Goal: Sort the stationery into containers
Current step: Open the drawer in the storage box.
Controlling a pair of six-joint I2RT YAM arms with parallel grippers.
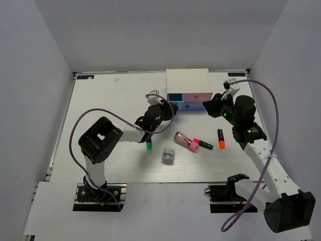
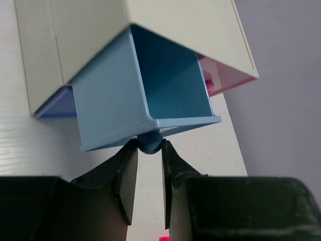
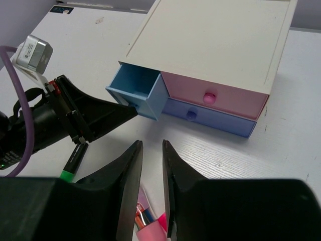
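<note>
**Sorting scene, near to far.** On the white table (image 1: 100, 165) lie 1 lavender-grey roll (image 1: 168, 155), 1 green-capped black marker (image 1: 149, 146), 1 pink-and-clear tube (image 1: 182, 139) just beside 1 pink-capped black marker (image 1: 203, 144), and 1 orange-capped black marker (image 1: 220, 139). Beyond them, the right gripper (image 3: 152, 145) hangs with fingers narrowly apart, holding nothing. The left gripper (image 1: 168, 104) is clamped on the round knob (image 2: 149, 142) of the light blue drawer (image 2: 125, 100), which stands partway out of the white boxy cabinet (image 3: 215, 45). The pink drawer (image 3: 210, 93) and violet-blue drawer (image 3: 210, 118) sit flush.
</note>
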